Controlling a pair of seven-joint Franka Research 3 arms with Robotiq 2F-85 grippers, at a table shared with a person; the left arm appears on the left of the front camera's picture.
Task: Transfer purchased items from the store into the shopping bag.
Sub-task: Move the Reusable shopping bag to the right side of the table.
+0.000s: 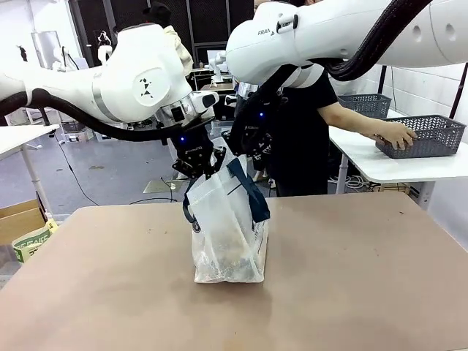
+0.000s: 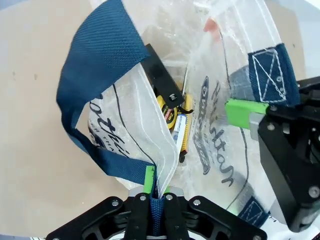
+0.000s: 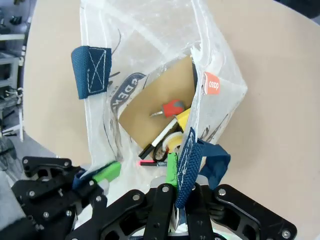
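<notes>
Open brown table (image 1: 365, 278) surrounds the frosted shopping bag (image 1: 227, 241) mid-table; from the front its contents blur. The left gripper (image 2: 156, 192) and right gripper (image 3: 182, 195) each clamp a navy strap (image 2: 95, 55). The right wrist view reveals cardboard (image 3: 155, 107) and a red-tipped item (image 3: 172, 106) inside. The grey basket (image 1: 428, 135) sits far right under a person's hand (image 1: 398, 135).

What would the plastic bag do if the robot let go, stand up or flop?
Probably flop. The shopping bag looks thin and crinkly, held up by jaws pinching its blue straps. It likely wouldn't tip right over: the cardboard and other small goods lie at the bottom, weighing it down.
</notes>
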